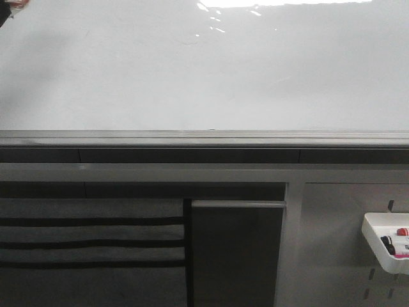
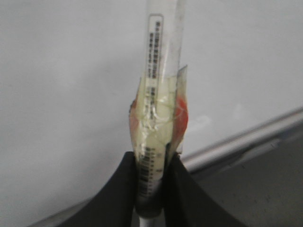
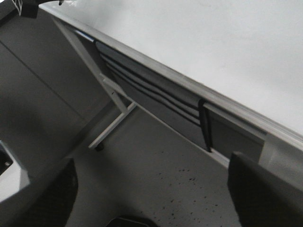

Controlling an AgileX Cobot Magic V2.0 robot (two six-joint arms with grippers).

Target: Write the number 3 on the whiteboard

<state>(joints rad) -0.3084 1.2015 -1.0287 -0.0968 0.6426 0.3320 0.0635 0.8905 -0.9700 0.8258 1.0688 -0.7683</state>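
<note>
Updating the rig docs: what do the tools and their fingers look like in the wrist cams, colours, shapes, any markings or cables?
Left tool: two matte black fingers with smooth curved outer edges that narrow toward the tips. Right tool: two matte black, blocky fingers with squared corners. No markings, logos or cables show on any finger. The arms themselves are out of view in both wrist cams.

I can read no text; the white barcode label (image 2: 154,47) on the clear taped marker tube (image 2: 158,94) is too blurred for me.
</note>
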